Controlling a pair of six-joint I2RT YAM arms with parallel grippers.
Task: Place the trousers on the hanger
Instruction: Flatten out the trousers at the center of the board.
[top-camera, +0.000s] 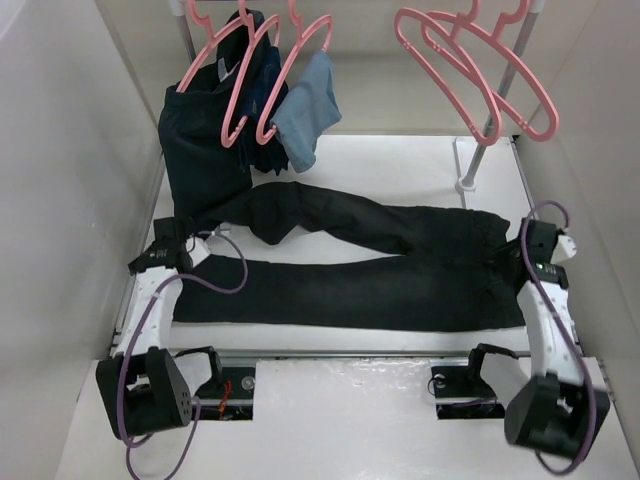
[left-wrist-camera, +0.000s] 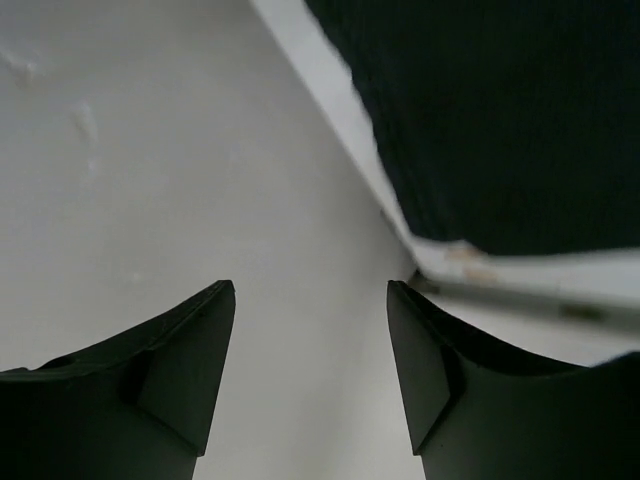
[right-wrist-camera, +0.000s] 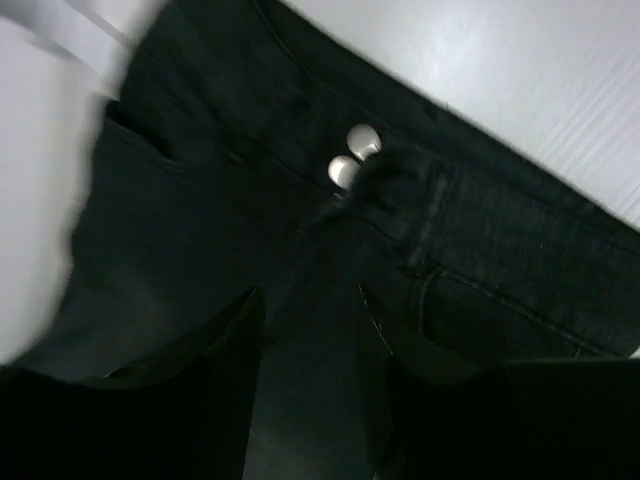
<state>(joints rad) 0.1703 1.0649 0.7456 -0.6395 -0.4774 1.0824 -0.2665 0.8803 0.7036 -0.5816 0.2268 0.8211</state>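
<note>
The black trousers (top-camera: 380, 280) lie flat across the table, waist at the right, both legs running left; the upper leg bends near the hanging clothes. Empty pink hangers (top-camera: 470, 80) hang at the back right. My right gripper (top-camera: 527, 250) is open just above the waistband; in the right wrist view its fingers (right-wrist-camera: 230, 370) straddle the fly below two silver buttons (right-wrist-camera: 350, 160), gripper (right-wrist-camera: 310, 300). My left gripper (top-camera: 155, 255) is open and empty at the table's left edge by the leg ends; its view (left-wrist-camera: 311, 290) shows white surface and dark fabric (left-wrist-camera: 500, 120), and I cannot tell which garment that is.
More pink hangers (top-camera: 240, 80) at the back left carry a dark navy garment (top-camera: 205, 140) and a small light blue cloth (top-camera: 308, 115). The rack's pole (top-camera: 480, 150) stands at the back right. White walls (top-camera: 60, 200) close both sides.
</note>
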